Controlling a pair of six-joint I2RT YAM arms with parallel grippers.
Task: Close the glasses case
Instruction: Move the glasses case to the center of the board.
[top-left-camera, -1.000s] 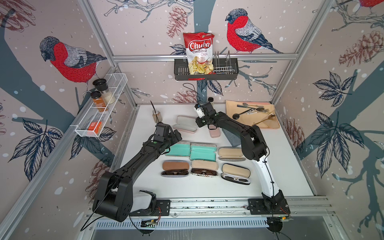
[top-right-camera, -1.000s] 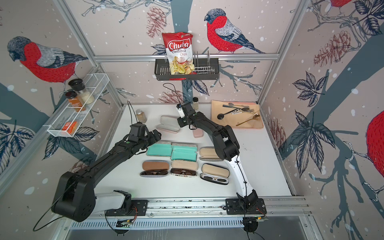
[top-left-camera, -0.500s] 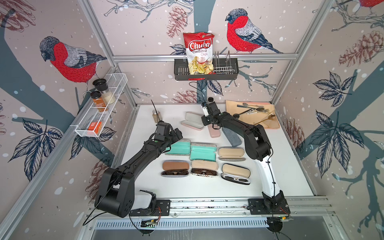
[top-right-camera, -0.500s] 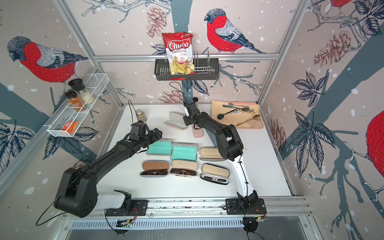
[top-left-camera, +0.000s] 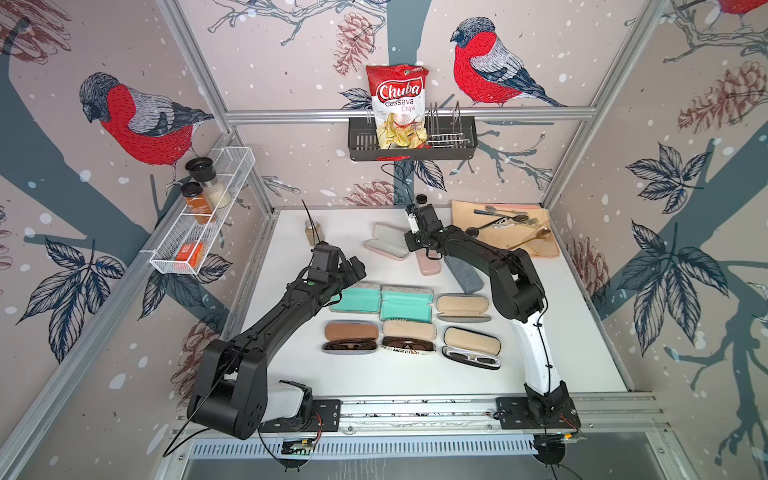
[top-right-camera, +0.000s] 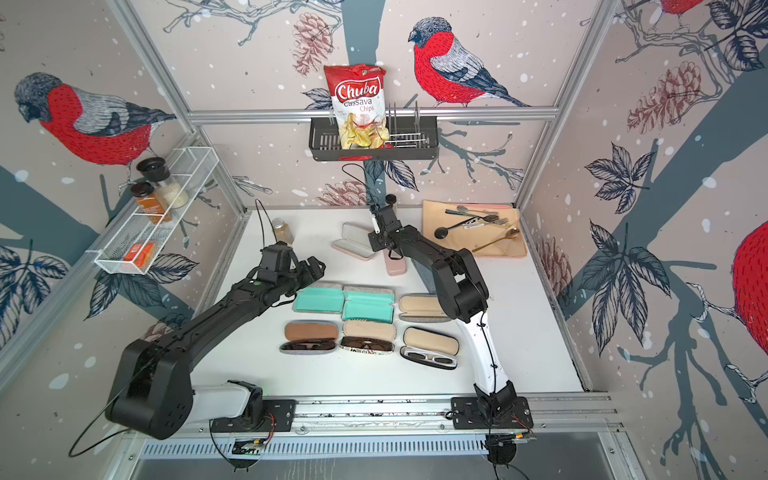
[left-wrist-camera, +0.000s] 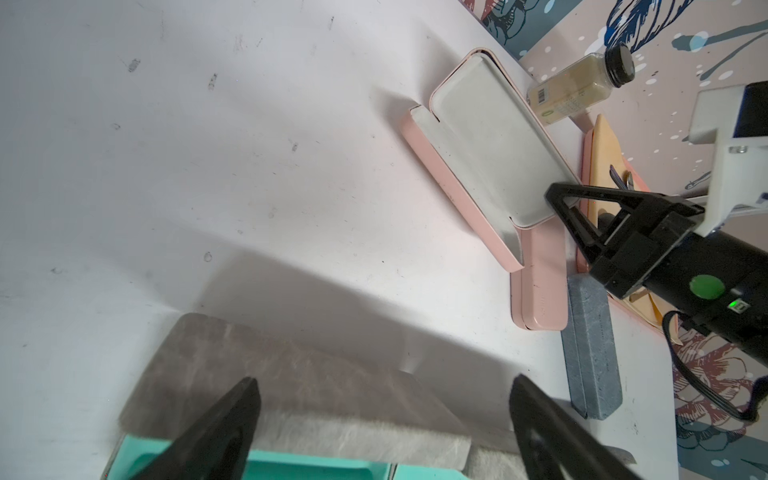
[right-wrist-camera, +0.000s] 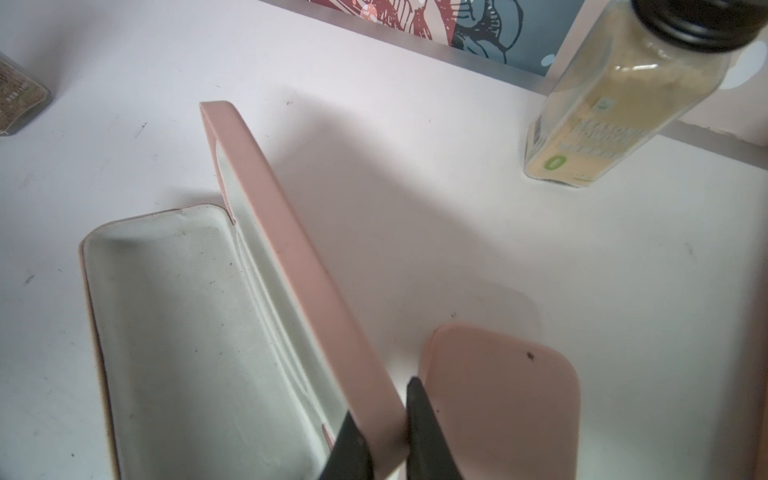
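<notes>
Counting cases: nine on the table (top-left-camera: 374, 376).
- Six lie open in a two-by-three grid: two teal-lined cases (top-left-camera: 357, 300), three beige-lined cases (top-left-camera: 463, 306) and one brown-lined case (top-left-camera: 351, 332).
- The three in the front row each hold glasses: two dark pairs (top-left-camera: 350, 345) and one white pair (top-left-camera: 471, 358).
- Three more sit behind the grid: the open pink case (top-left-camera: 386, 248), a closed pink case (top-left-camera: 428, 264) touching its end, and a closed grey-blue case (top-left-camera: 463, 270).
- Two spice jars stand on the table: jar one (top-left-camera: 313, 230) is near the back left, jar two (right-wrist-camera: 615, 104) is at the back wall.

Right gripper (right-wrist-camera: 378, 401): jaws nearly together, pinching the rim of the open pink case's raised half. That half stands up from the lined half, which lies flat.

Left gripper (left-wrist-camera: 382, 379): jaws spread wide with nothing between them, hovering over the back-left teal-lined case.

Versus one second ago:
- The open pink case sits slightly closer to the closed pink one.
- The right forearm has swung aside, so the grey-blue case now shows almost whole.
- The left arm has barely shifted.
</notes>
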